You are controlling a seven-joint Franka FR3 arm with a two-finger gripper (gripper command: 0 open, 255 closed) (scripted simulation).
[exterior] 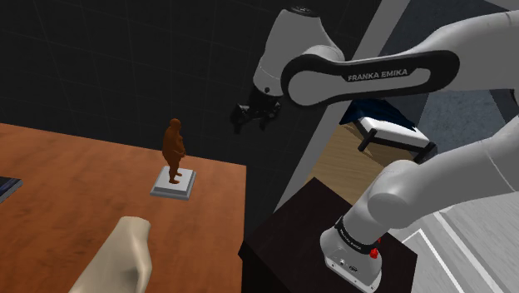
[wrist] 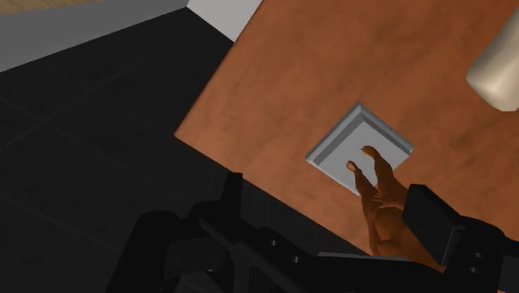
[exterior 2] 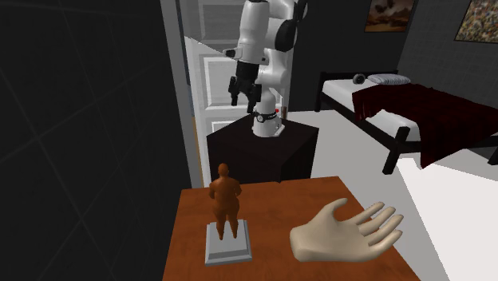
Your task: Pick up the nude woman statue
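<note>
The brown wooden table (exterior: 75,158) lies ahead of my dark box stand (exterior: 291,237). My arm (exterior: 366,75) rises from the stand, folds at the elbow high over it, and reaches out level towards the table. The wrist then bends down, so my gripper (exterior: 249,116) hangs in the air above the table edge nearest the stand, well above the tabletop and tilted down at it.

A large pale hand sculpture (exterior 2: 347,231) lies on the table with its fingers spread, near the long edge on the second exterior view's right. The nude woman statue (exterior: 174,150) is reddish brown. It stands upright on a grey square plinth (exterior: 173,183), close to the opposite long edge and near the corner closest to the stand, well apart from the pale hand.

In the wrist view my fingers (wrist: 229,196) stand wide apart and hold nothing. The statue shows far below, beside the other finger and not touching it.
</note>
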